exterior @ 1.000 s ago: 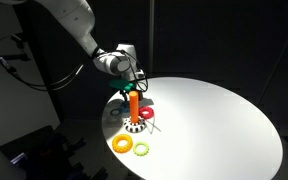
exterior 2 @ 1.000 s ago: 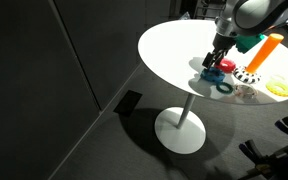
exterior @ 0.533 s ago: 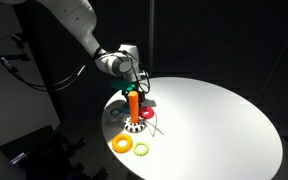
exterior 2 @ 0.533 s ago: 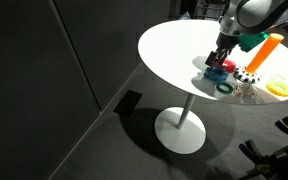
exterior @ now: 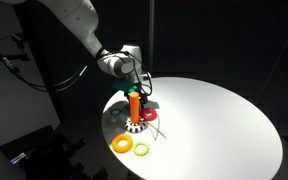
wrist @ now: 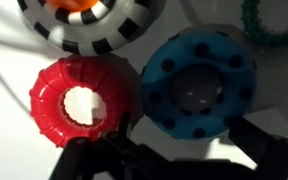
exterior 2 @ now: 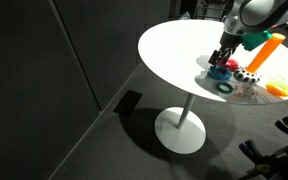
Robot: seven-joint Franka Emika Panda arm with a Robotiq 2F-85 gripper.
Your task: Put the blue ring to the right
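The blue ring [wrist: 162,92], blue with dark dots, lies flat on the white table next to the red ring [wrist: 52,100] in the wrist view. It also shows in an exterior view [exterior 2: 220,70], under the gripper. My gripper [wrist: 184,150] is open and low over the table, with one dark finger on each side of the blue ring. It does not grip the ring. The gripper shows in both exterior views [exterior: 139,96] [exterior 2: 223,60], beside the orange peg [exterior: 133,105].
The orange peg stands on a black-and-white checkered base [wrist: 84,25] just beyond the two rings. A teal ring [exterior 2: 225,87] lies near the table edge. A yellow ring [exterior: 121,143] and a yellow-green ring [exterior: 141,149] lie near the round table's rim [exterior: 234,165].
The gripper has shifted a little sideways toward the peg while staying low over the rings. The blue and red rings have moved a little too.
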